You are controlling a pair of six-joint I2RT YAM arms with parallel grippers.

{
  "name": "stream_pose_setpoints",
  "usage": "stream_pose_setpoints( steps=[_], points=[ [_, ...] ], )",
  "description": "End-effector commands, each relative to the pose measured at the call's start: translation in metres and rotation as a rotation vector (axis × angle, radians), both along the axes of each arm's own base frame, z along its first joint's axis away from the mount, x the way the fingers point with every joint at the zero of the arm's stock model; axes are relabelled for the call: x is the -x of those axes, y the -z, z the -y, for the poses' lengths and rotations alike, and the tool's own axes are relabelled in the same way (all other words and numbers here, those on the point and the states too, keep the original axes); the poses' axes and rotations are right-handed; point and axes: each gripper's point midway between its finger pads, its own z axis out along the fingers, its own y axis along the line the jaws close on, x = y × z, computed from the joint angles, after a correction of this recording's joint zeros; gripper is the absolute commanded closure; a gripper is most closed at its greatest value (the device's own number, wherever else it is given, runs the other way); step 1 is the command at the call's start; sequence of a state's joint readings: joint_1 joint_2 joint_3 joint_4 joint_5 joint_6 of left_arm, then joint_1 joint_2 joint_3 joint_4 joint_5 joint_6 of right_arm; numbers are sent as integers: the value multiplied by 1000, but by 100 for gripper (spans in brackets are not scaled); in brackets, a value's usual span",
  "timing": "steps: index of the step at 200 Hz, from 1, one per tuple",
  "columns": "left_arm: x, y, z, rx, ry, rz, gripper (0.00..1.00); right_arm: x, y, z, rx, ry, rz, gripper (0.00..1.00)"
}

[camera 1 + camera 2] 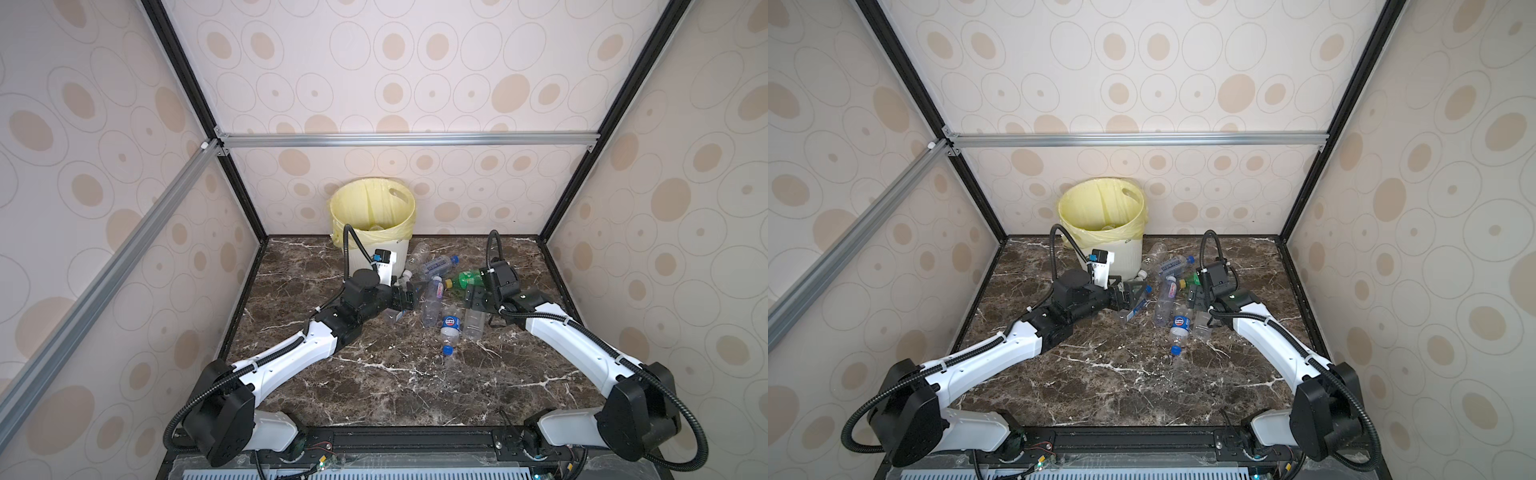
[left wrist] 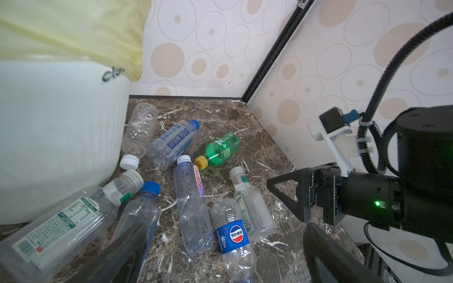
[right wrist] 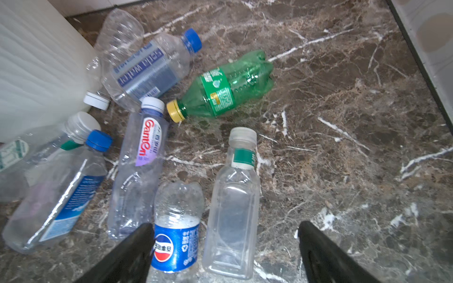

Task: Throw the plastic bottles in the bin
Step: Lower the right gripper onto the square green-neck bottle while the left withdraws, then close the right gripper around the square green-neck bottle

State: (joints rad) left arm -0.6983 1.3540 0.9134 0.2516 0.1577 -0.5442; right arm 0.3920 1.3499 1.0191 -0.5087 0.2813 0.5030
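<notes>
I see the bin (image 1: 405,224) at the far edge of the worktop (image 1: 374,386), a little left of the middle, against the back wall. The plastic bottles (image 1: 432,303) lie on their sides in a loose heap, just right of the bin and in front of it.

A crumpled clear bottle (image 3: 117,31) is closest to the bin and touches its wall. A bottle with a blue label (image 3: 147,71) and a blue cap lies against it. Right of these is the green bottle (image 3: 225,85) with a yellow cap. Nearer to me are a bottle with red letters (image 3: 139,171), a bottle with a round red and blue logo (image 3: 176,245) and a square clear bottle (image 3: 232,208) with a green neck band.

The right end effector (image 3: 225,226) is released. Its jaws stand wide apart above the near end of the square clear bottle, and it grasps nothing.

The left end effector (image 1: 1130,298) is also released. It is high over two bottles beside the bin, a blue-capped bottle (image 2: 137,213) and a bottle with a green and white label (image 2: 61,220). It does not touch them.
</notes>
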Motion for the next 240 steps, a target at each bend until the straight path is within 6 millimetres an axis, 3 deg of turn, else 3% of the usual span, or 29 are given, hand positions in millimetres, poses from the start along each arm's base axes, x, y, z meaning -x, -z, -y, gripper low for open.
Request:
stream_pose_setpoints(
  steps=[1,35,108,180,240],
  points=[
    [4,-7,12,71,13,4,1,14,26,2,-16,21,-90,8],
    [9,0,14,64,9,-4,1,24,56,-7,-55,-1,-187,14],
    [14,21,4,70,-28,-42,1,40,99,0,-56,43,-231,20],
    [14,31,5,80,-42,-75,1,33,109,-11,-97,-7,-195,30],
    [16,35,5,92,-53,-97,1,29,107,-6,-47,-29,-182,48]
  ],
)
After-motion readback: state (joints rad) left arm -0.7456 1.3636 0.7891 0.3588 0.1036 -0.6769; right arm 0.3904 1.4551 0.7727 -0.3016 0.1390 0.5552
